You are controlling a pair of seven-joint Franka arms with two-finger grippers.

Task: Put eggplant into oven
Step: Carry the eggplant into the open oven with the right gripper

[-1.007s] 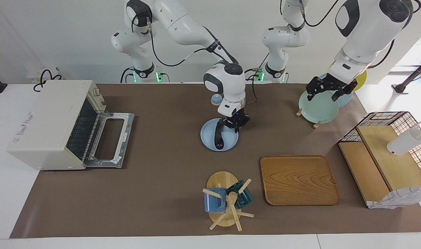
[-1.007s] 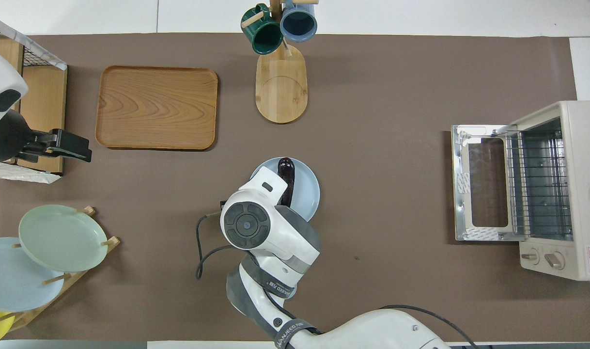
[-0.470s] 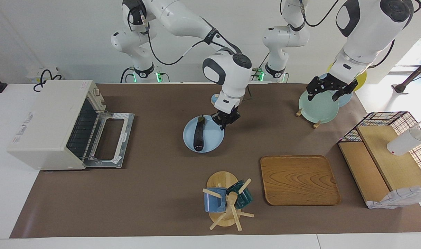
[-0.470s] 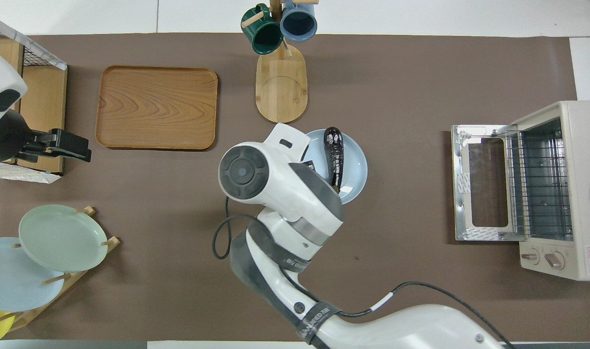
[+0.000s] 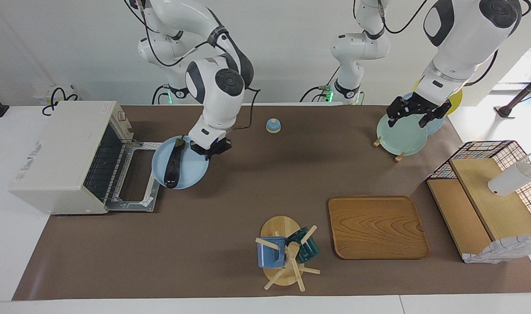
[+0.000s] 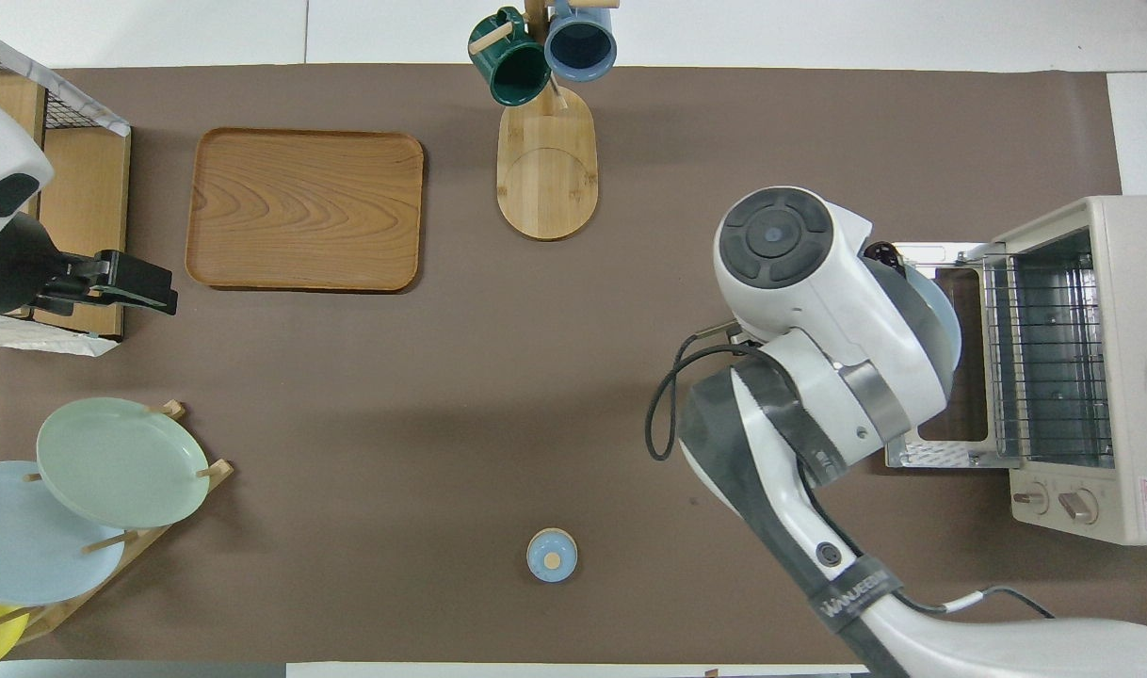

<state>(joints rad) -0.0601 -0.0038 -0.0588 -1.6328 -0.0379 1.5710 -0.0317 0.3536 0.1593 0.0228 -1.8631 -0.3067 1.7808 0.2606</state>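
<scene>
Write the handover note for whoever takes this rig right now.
Right hand: shut on the rim of the light blue plate, holding it up in front of the oven, partly over its lowered door.
Left hand: waits over the plates in the rack.
Eggplant: lies on the held plate.
Done: plate with eggplant carried to the open oven.
Left: get the eggplant onto the wire rack inside, then release and withdraw.

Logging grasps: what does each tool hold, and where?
Right tool grips the blue plate by its rim, eggplant riding on it. Left tool holds nothing.
</scene>
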